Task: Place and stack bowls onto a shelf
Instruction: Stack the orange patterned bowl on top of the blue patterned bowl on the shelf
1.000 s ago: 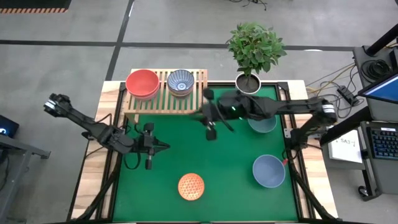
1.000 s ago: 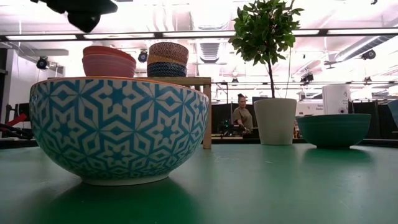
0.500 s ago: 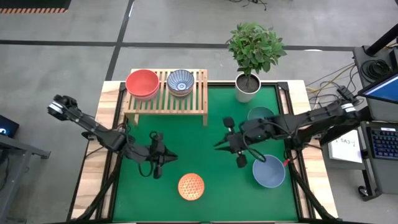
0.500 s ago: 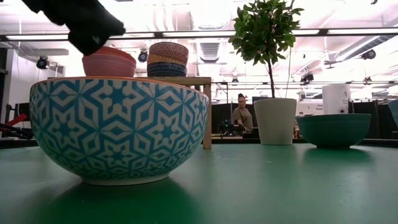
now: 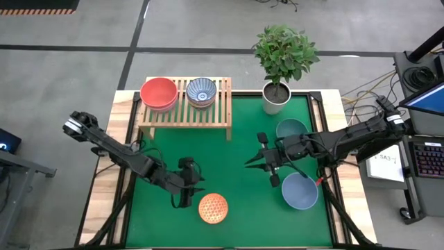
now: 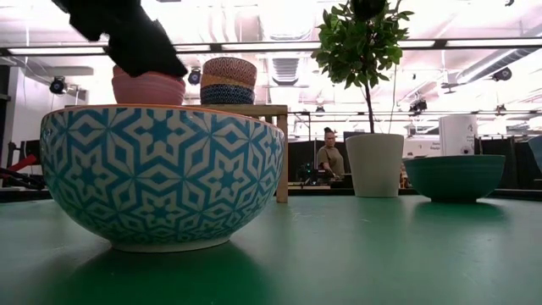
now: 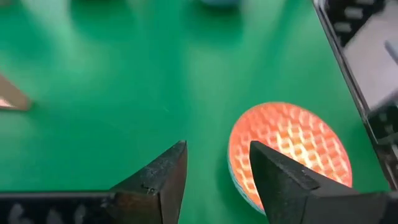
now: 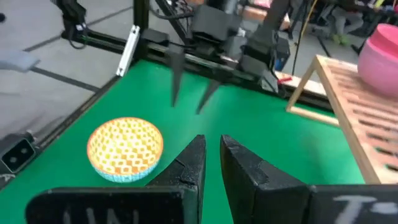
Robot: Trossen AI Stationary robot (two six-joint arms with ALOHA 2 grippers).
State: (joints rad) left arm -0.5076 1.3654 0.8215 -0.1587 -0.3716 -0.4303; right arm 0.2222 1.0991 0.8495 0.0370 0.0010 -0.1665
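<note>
An orange patterned bowl (image 5: 213,207) (image 7: 289,149) stands on the green table near its front edge; in the low view it fills the foreground (image 6: 161,178). My left gripper (image 5: 189,186) (image 7: 217,149) hovers open just left of it, touching nothing. My right gripper (image 5: 268,165) (image 8: 211,142) is shut to a narrow slit and empty, between the dark teal bowl (image 5: 291,128) and the slate-blue bowl (image 5: 300,191). The shelf (image 5: 186,104) at the far left carries a red-over-pink stack (image 5: 159,94) and a blue-white topped stack (image 5: 201,92).
A white pot with a small tree (image 5: 277,94) stands at the far edge, right of the shelf. The shelf's right end (image 5: 223,97) is bare. A person (image 6: 329,159) sits in the room beyond the table. Open green table lies between the two arms.
My left gripper has moved toward the table's near edge and to the right, up to the orange bowl. My right gripper has drawn back from the shelf's right end toward the near right, and now stands between the teal and slate-blue bowls. No bowl has moved.
</note>
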